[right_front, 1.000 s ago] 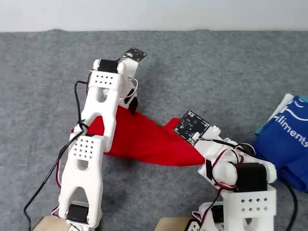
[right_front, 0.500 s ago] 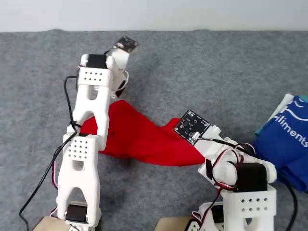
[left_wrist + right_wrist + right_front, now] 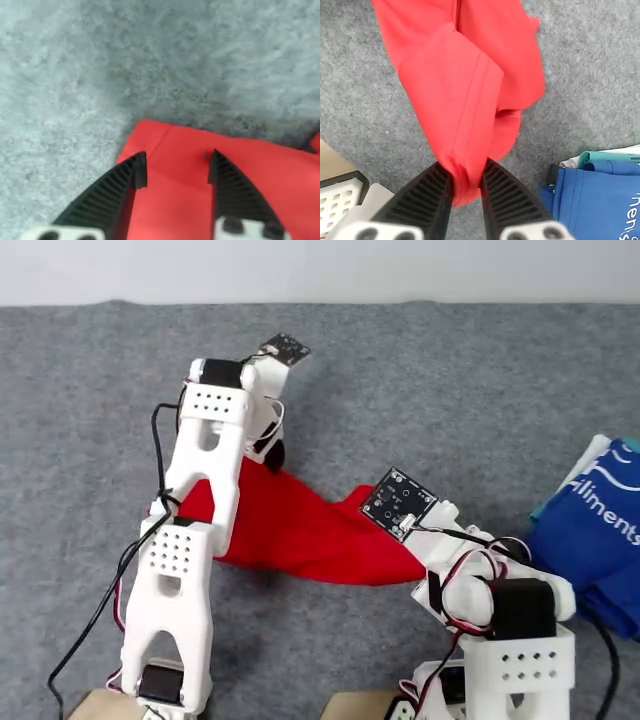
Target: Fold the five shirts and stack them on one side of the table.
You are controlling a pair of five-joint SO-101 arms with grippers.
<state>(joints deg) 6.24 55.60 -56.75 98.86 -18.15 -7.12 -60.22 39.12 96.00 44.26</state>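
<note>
A red shirt [image 3: 300, 530] lies bunched on the grey cloth-covered table [image 3: 450, 390], in the middle between the two arms. My left gripper [image 3: 176, 167] is open and hovers low over the shirt's far corner [image 3: 260, 170], one finger [image 3: 127, 180] near the hem's edge. In the high view this gripper [image 3: 270, 455] sits at the shirt's far left end. My right gripper [image 3: 466, 175] is shut on a folded bunch of the red shirt [image 3: 465, 75] at its near right end.
A stack of folded shirts, a blue shirt [image 3: 600, 540] on top with teal and white edges beneath, lies at the table's right edge [image 3: 600, 200]. Bare grey cloth stretches across the far and left parts of the table.
The left arm swung out to the far left half a second ago and has come back over the shirt's far corner. The right arm and its hold have not changed.
</note>
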